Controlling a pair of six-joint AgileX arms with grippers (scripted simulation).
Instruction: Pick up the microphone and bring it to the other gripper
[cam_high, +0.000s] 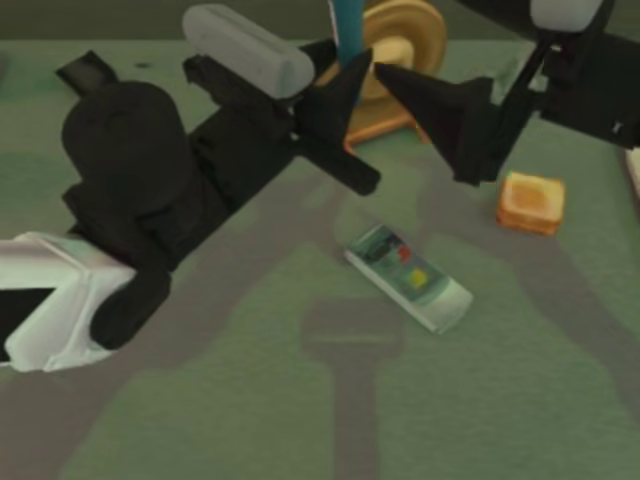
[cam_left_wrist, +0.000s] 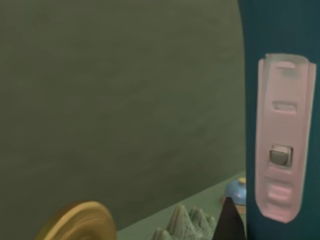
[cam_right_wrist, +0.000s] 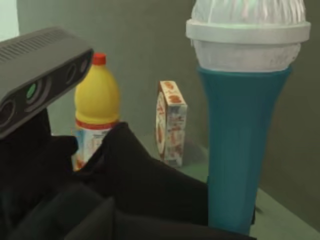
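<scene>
Top view is showing you the table (cam_high: 300, 420) first, green and mottled, with both arms meeting at its 12 o'clock edge. Your left arm is reaching in from 9 o'clock, and the left gripper (cam_high: 345, 85) is closing its fingers on the mic (cam_high: 348, 25), which is standing upright between them; only the teal handle is showing from above. Your right arm is coming in from 1 o'clock, and the right gripper (cam_high: 400, 85) is pointing its fingertips at the mic from just beside it; you cannot tell whether those fingers are parted or together. Behind the mic, a tan disc (cam_high: 415, 40) is sitting at the far edge. A remote (cam_high: 408, 277) is lying tilted near the table's centre, and a slice of toast (cam_high: 531, 202) is resting at 3 o'clock, well apart from the grippers.

Right wrist view is giving you the mic (cam_right_wrist: 240, 140) with its silvery head up, the left gripper (cam_right_wrist: 150, 185) clamping its lower handle, and a yellow bottle (cam_right_wrist: 96, 107) and a carton (cam_right_wrist: 170, 122) behind. Left wrist view is showing the white switch patch (cam_left_wrist: 282, 140) up close.
</scene>
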